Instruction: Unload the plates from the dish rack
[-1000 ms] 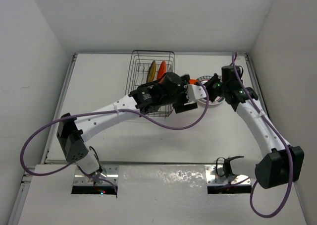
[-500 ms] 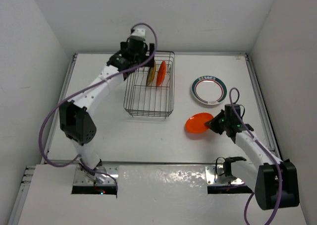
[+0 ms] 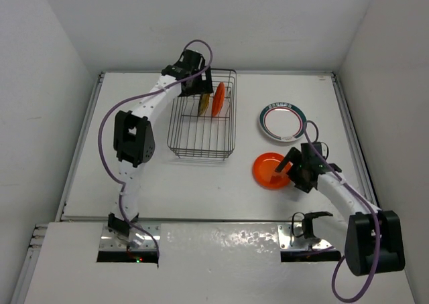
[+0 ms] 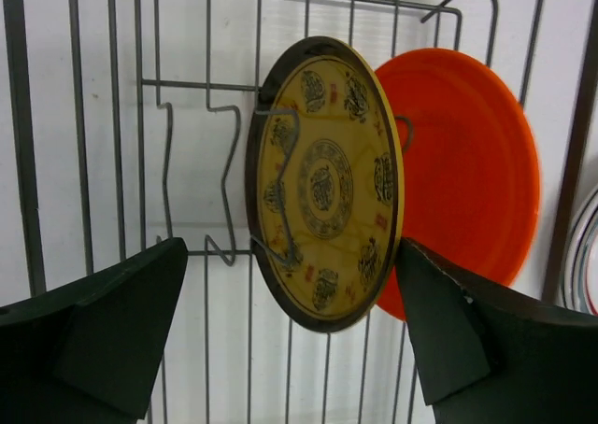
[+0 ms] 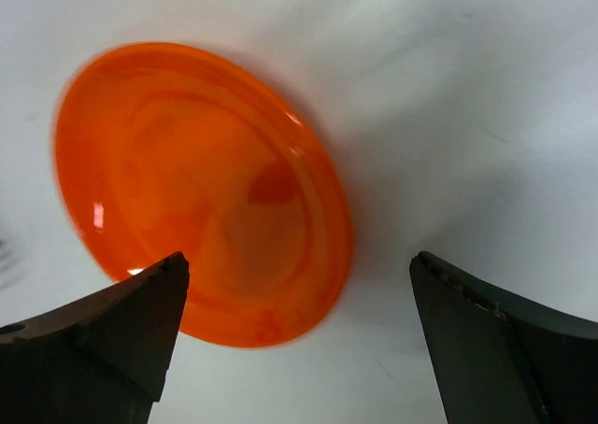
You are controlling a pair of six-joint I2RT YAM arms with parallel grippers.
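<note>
My left tool [image 4: 290,251] wide open, empty, before yellow plate [image 4: 322,186] upper centre; right tool [image 5: 299,261] likewise above orange plate [image 5: 187,190].

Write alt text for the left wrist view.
A yellow patterned plate with a dark rim stands on edge in the dish rack, with a plain orange plate close behind it. The left hand is open, its dark fingers in the bottom corners, one on either side of the yellow plate.
</note>
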